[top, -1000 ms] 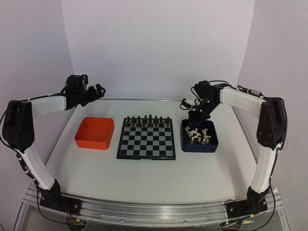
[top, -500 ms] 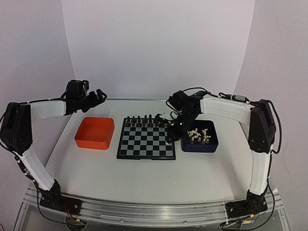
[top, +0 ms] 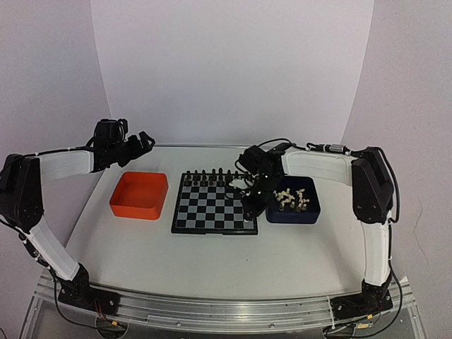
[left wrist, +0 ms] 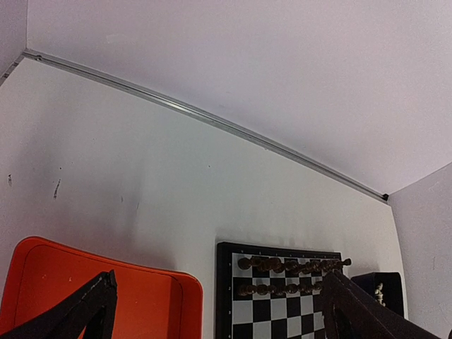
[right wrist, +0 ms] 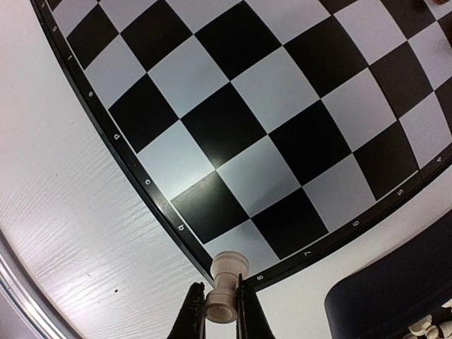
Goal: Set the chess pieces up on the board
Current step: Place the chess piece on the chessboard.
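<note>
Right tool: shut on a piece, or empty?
Shut on a white piece: the right wrist view shows the right tool pinching its top, by the board corner.

On the white desk [top: 212, 261] we see an orange tray [top: 139, 192] at the left, a dark blue tray [top: 291, 217] at the right, and tiny black chessmen [top: 215, 175] between them, farther back.

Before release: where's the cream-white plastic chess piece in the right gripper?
Right wrist view: the gripped piece hangs over the near right corner of the black-and-grey checkered board, beside the dark blue tray.
</note>
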Robot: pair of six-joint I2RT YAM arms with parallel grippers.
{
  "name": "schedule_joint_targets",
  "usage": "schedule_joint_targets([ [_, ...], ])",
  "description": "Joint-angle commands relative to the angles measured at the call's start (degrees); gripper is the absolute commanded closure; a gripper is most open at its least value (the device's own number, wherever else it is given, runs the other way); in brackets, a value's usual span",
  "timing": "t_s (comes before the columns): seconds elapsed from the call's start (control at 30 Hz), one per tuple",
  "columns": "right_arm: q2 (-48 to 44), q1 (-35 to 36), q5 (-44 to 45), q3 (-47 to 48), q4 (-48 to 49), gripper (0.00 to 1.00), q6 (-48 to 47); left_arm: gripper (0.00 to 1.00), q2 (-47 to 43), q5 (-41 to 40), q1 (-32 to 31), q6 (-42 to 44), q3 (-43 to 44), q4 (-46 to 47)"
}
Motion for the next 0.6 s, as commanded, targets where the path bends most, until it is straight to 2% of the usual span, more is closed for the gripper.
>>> schedule_joint_targets([
  [0.0, 1.1, 0.3, 1.0, 1.5, -0.8, 1.00, -1.1, 0.00, -2.4, -1.2, -0.1, 0.1, -0.3, 1.5],
  [0.57, 2.4, 0.3, 0.2, 0.8, -0.8, 1.00, -2.5, 0.00, -2.7, -2.2, -0.2, -0.2, -1.0, 1.9],
])
